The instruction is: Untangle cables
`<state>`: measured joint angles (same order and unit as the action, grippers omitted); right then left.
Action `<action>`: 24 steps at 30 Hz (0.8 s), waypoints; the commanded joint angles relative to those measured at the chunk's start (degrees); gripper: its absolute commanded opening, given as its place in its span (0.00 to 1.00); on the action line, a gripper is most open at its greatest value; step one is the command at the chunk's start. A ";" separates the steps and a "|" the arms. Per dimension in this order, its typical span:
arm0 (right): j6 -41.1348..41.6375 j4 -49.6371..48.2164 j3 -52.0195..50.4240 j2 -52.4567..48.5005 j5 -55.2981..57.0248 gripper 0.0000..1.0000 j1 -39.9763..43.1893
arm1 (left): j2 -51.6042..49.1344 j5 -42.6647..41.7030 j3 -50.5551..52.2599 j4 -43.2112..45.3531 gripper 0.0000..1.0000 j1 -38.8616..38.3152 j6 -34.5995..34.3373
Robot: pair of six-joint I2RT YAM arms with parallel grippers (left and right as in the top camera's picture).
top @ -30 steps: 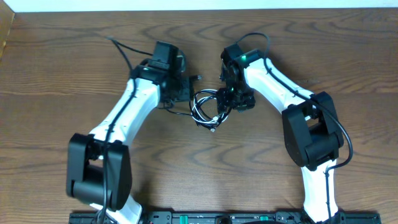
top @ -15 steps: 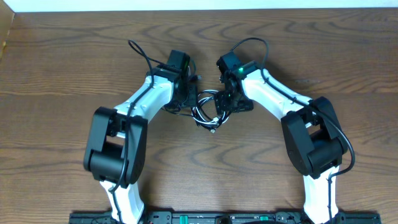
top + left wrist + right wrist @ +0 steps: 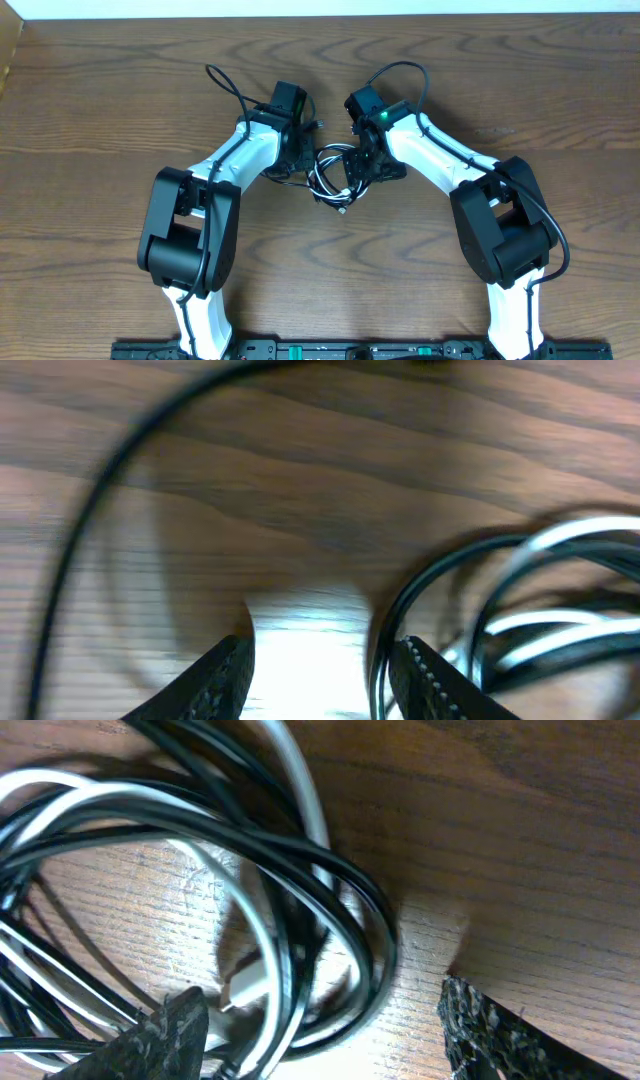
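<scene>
Fingers (image 3: 165, 1035) of the right gripper (image 3: 322, 1012) stand wide apart, straddling loops of the thin black and white cables (image 3: 270, 870), gripping nothing. The left gripper (image 3: 320, 660) stands part open, a black cable strand between its fingers, over the brown wooden table (image 3: 200, 510), just beside the roundish tangle, whose plug end (image 3: 343, 208) points toward the arms' bases.

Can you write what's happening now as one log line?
cables: tangled bundle, on table | left gripper: part open, bundle beside it | right gripper: open, straddling loops

left wrist: cables (image 3: 570, 532) blurred, cropped right | overhead: their crossings perhaps too small
</scene>
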<state>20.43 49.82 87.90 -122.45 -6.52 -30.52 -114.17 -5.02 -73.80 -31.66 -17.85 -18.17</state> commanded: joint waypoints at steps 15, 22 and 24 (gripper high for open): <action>-5.84 4.37 -2.19 -2.08 1.88 0.72 -0.22 | -1.44 -13.55 0.50 -2.12 0.48 11.63 3.65; -10.05 4.07 -2.19 -2.08 1.88 0.74 -0.22 | -1.44 -25.51 0.50 -2.43 0.49 21.27 5.90; -10.99 3.80 -2.16 -2.08 1.70 0.74 -0.22 | -1.44 -29.73 0.50 -3.45 0.52 23.23 6.08</action>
<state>12.82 54.02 87.81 -122.45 -5.65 -30.79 -114.63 -26.76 -73.93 -34.09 3.07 -13.61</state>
